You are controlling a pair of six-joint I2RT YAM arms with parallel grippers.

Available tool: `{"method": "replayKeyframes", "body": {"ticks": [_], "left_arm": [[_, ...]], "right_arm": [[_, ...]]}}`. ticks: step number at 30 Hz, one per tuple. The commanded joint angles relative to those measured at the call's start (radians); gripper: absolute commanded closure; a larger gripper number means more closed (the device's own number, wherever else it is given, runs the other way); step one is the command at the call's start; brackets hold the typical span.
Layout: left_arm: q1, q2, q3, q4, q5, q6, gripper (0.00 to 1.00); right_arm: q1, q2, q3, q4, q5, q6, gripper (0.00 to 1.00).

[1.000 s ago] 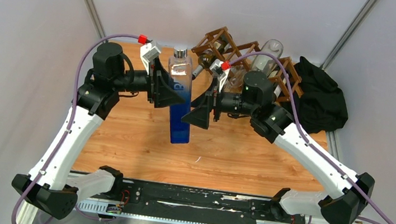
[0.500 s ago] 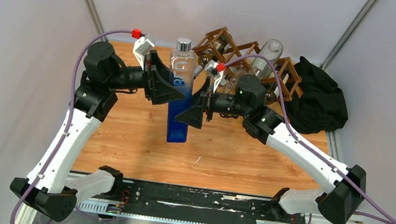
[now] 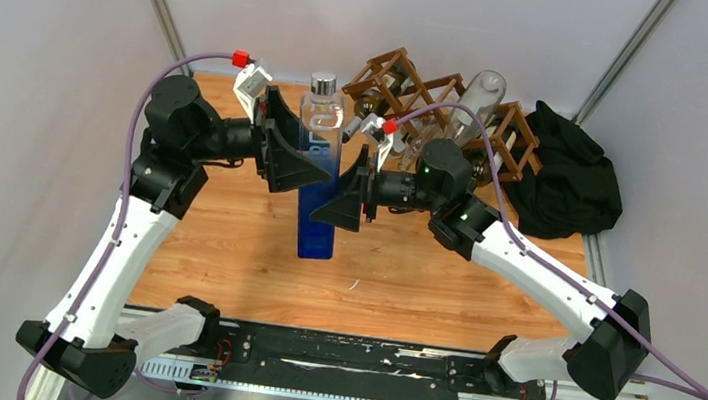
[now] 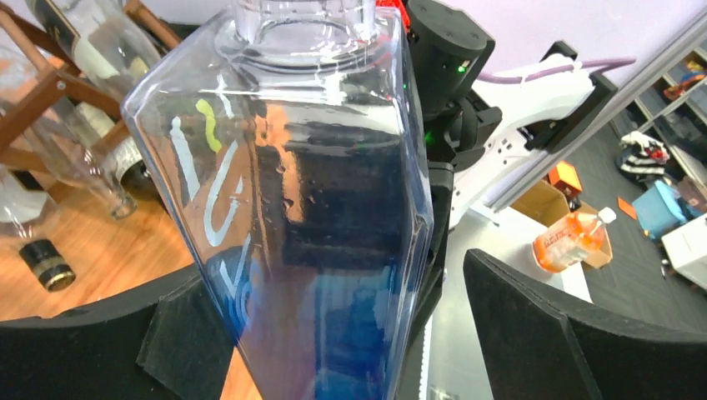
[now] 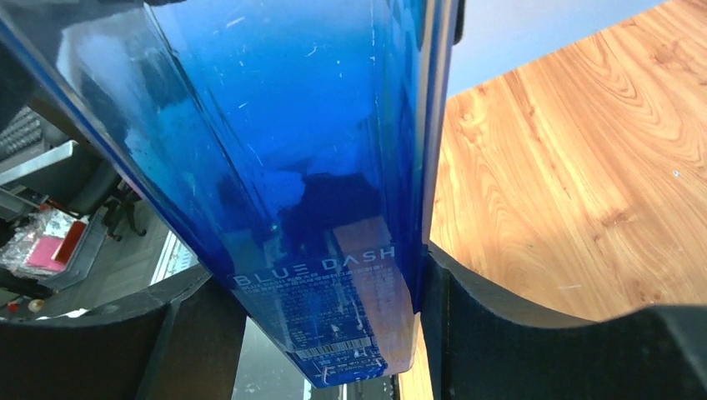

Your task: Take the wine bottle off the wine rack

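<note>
Wine bottle (image 3: 317, 226): upright, clear above, blue below, off the wine rack (image 3: 414, 81), over the middle of the table (image 3: 480, 295), just before the rack's left end; base contact cannot be told | right gripper (image 5: 333, 325): clamped on both sides of the blue part | left gripper (image 4: 346, 333): spread wide, one finger clear of the glass

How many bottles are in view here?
At least 5. A blue bottle upright before the rack; at least four lying in the rack. Others may be hidden.
</note>
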Motion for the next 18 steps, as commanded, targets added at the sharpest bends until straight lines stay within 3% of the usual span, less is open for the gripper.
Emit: {"method": "replayKeyframes", "body": {"ticks": [1,6,13,16,18], "left_arm": [[-0.001,-0.019,0.06,-0.053,0.03,0.091,0.0],[-0.001,0.008,0.073,-0.086,0.113,0.113,0.04],[0.001,0.051,0.12,-0.196,0.132,0.209,0.22],[0.002,0.058,0.129,-0.199,0.127,0.226,0.41],[0.002,0.063,0.135,-0.208,0.118,0.249,0.65]], "right_arm": [[0.007,-0.009,0.03,-0.063,0.015,-0.053,1.0],[0.012,-0.014,0.065,-0.161,0.006,-0.131,1.0],[0.02,-0.003,0.105,-0.272,-0.033,-0.202,1.0],[0.021,0.0,0.11,-0.311,-0.033,-0.219,1.0],[0.02,0.001,0.113,-0.333,-0.027,-0.23,0.98]]}}
